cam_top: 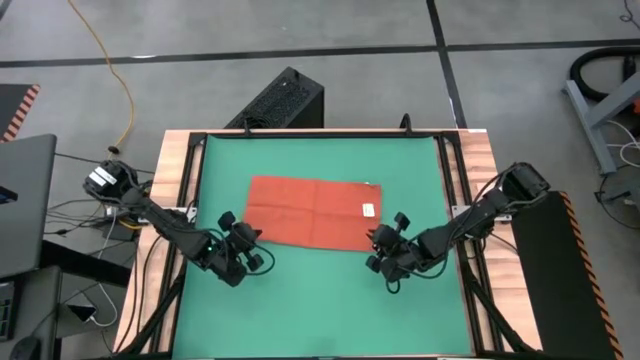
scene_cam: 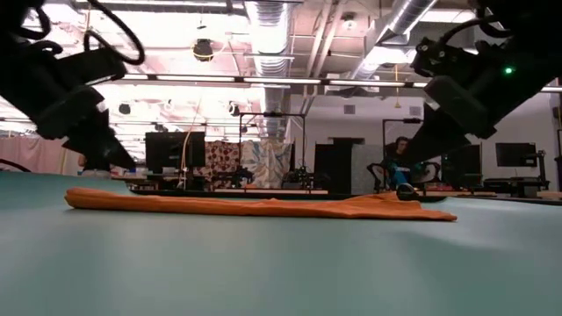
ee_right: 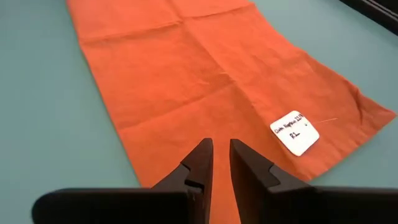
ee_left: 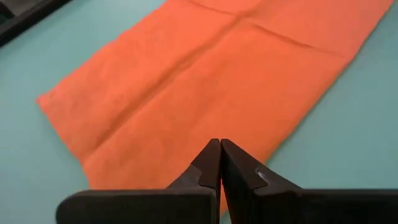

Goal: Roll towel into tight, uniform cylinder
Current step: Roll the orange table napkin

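We see the towel (cam_top: 312,211) lying flat on the green mat (cam_top: 320,300), folded to a long strip, slightly skewed, its white tag (cam_top: 368,210) near the end on the right arm's side. All places below are relative to the towel.

Left gripper (cam_top: 243,238): at the towel's near long edge, by the corner on the left arm's side. Its jaws are pressed together, tips over the fabric at that edge in the left wrist view (ee_left: 219,149); we can't confirm any cloth is caught between them.

Right gripper (cam_top: 385,238): at the near edge by the other corner, just below the tag. Its jaws are nearly together with a narrow slot showing in the right wrist view (ee_right: 221,147), tips over the hem; no cloth visibly pinched.

Edges: far long edge lies straight and flat. In the low view the towel (scene_cam: 255,205) sits low on the mat with a slight rise toward the right arm's end.

Room: bare mat on all sides of the towel, widest on the near side behind both grippers. The wooden desk (cam_top: 165,180) borders run well outside the short ends.
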Robot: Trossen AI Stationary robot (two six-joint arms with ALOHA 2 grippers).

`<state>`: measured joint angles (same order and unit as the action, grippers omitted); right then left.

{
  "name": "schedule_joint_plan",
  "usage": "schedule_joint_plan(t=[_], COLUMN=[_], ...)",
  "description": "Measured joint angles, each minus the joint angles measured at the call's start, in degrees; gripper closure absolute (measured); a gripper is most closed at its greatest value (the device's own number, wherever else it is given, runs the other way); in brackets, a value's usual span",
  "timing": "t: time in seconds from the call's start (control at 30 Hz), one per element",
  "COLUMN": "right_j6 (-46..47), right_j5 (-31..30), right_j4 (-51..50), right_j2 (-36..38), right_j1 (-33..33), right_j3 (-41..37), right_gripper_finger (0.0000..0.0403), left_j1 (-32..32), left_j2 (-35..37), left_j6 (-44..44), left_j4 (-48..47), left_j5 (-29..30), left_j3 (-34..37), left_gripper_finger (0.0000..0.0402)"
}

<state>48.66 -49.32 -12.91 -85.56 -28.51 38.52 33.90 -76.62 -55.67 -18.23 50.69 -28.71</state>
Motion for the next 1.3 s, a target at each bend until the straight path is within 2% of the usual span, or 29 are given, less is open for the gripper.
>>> schedule_joint_plan(t=[0.23,0.6,0.93,1.17,1.3], right_j6=[0.0,1.4,4.8,14.5,12.6], right_j5=[0.1,1.4,1.6,1.7,2.1], right_j4=[0.3,0.4,-0.6,-7.9,-4.2], right_j2=[0.0,0.0,0.0,0.0,0.0], right_j1=[0.1,0.2,1.7,3.4,4.4], right_j3=[-0.1,-0.1,-0.1,-0.1,-0.1], right_gripper_finger=[0.0347,0.0396,0.0397,0.0397,0.0397], left_j1=[1.4,1.4,1.4,1.4,1.4], left_j2=[-1.5,-9.4,-9.7,-9.7,-9.7], left_j6=[-3.3,-6.1,-6.2,-2.0,-2.0], left_j4=[-0.4,1.9,5.2,9.2,9.2], left_j5=[-1.3,-4.6,-6.4,-7.9,-7.3], left_j3=[0.0,0.0,0.0,0.0,0.0], left_gripper_finger=[0.0401,0.0401,0.0401,0.0401,0.0401])
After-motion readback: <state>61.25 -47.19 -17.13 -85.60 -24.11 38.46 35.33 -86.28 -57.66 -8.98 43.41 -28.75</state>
